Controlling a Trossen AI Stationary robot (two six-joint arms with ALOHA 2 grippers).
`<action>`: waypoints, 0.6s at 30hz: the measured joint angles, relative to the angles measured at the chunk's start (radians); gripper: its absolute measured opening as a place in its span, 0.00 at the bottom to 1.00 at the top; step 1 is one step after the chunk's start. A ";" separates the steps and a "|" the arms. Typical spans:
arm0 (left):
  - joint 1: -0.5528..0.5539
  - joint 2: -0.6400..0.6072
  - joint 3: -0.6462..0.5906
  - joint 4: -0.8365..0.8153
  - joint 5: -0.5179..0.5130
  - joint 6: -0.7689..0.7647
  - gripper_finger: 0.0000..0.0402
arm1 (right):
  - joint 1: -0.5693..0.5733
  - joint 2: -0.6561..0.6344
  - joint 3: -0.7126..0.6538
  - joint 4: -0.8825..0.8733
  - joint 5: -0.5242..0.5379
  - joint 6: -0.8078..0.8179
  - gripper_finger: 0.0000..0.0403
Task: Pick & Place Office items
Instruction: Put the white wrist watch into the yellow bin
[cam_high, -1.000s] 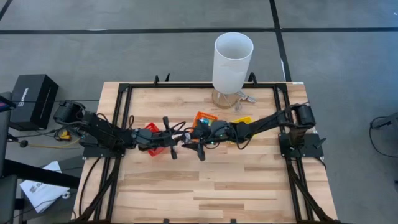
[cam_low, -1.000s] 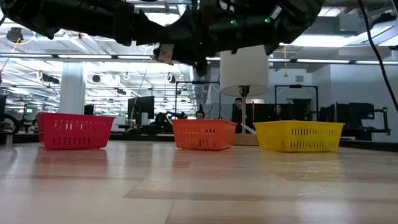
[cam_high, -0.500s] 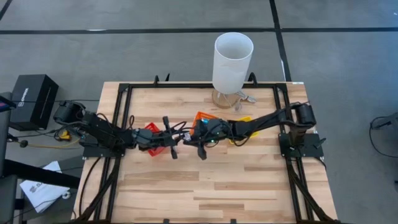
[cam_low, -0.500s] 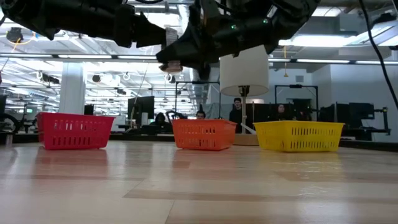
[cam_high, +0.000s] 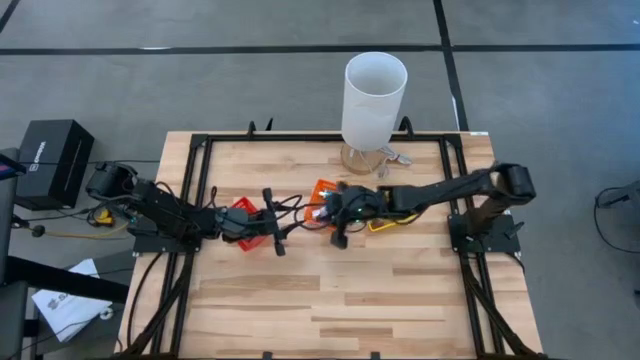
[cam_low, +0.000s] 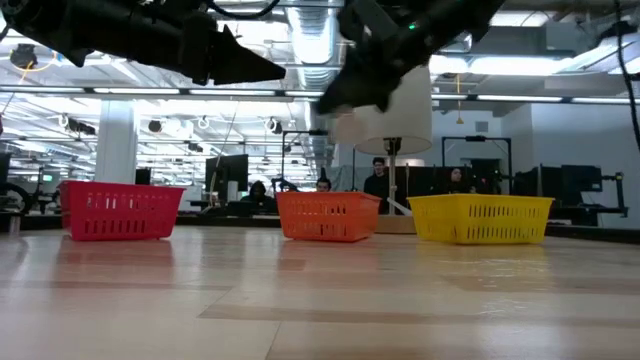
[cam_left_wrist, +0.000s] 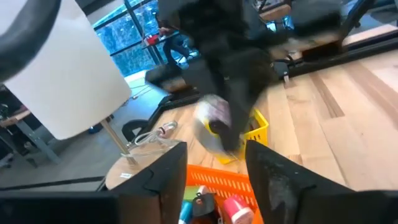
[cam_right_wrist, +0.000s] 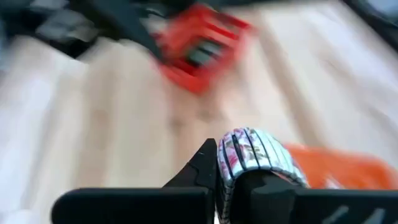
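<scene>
Above the orange bin (cam_high: 322, 190), the right hand (cam_right_wrist: 231, 177) grips a light, stiff patterned roll (cam_right_wrist: 256, 163) across its width; left hand (cam_left_wrist: 214, 174), at 9 o'clock, open.

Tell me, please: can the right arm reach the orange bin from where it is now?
Probably yes. The right gripper, shut on a patterned roll, hangs above the orange bin, with nothing between them. The left gripper waits past the red bin, out of the way.
</scene>
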 joint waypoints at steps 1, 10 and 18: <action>0.000 0.000 0.000 0.000 0.000 -0.010 0.40 | 0.005 -0.026 0.000 -0.048 0.048 0.025 0.01; 0.000 0.000 0.000 -0.001 0.001 -0.053 0.44 | 0.063 -0.215 -0.007 -0.526 0.523 0.252 0.01; 0.001 0.000 0.000 -0.001 0.002 -0.086 0.41 | 0.019 -0.151 -0.009 -0.727 0.454 0.394 0.02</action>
